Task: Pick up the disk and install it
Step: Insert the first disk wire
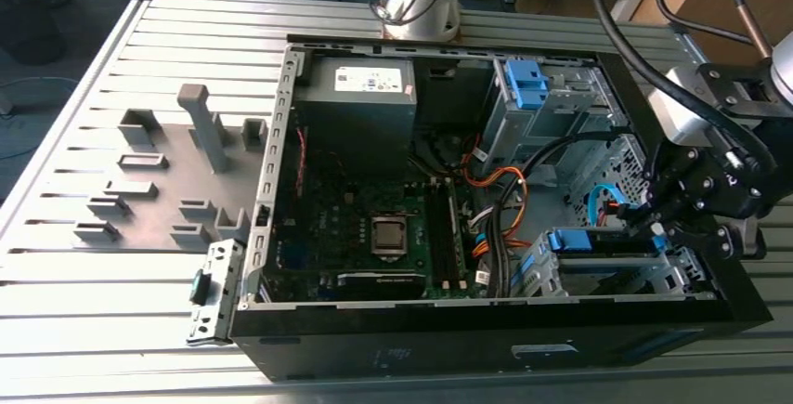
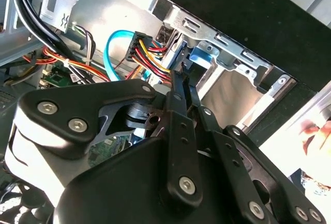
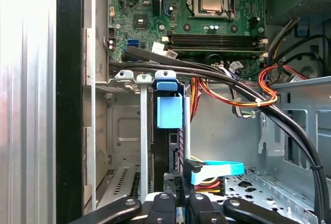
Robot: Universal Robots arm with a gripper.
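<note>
The disk (image 3: 168,149) stands edge-on in a slot of the metal drive cage (image 3: 121,131) at the front corner of the open computer case (image 1: 496,334), its blue rail tab (image 3: 169,111) at the far end. In the exterior view its blue rail (image 1: 582,240) lies along the cage top at the exterior view's lower right. My gripper (image 3: 178,197) is right at the disk's near end, fingers (image 2: 178,110) drawn close together with a thin gap between them. Their tips (image 2: 182,78) are short of the blue rail (image 2: 202,54) tab. The black gripper (image 1: 656,223) hangs over the cage.
A light-blue data cable (image 3: 214,171) and coloured power wires (image 3: 232,97) run beside the cage, with thick black cables (image 3: 289,131) crossing above. The motherboard (image 1: 371,228), grey power supply (image 1: 359,88) and a second blue bracket (image 1: 526,79) fill the case. A grey fixture plate (image 1: 162,172) lies at the exterior view's left.
</note>
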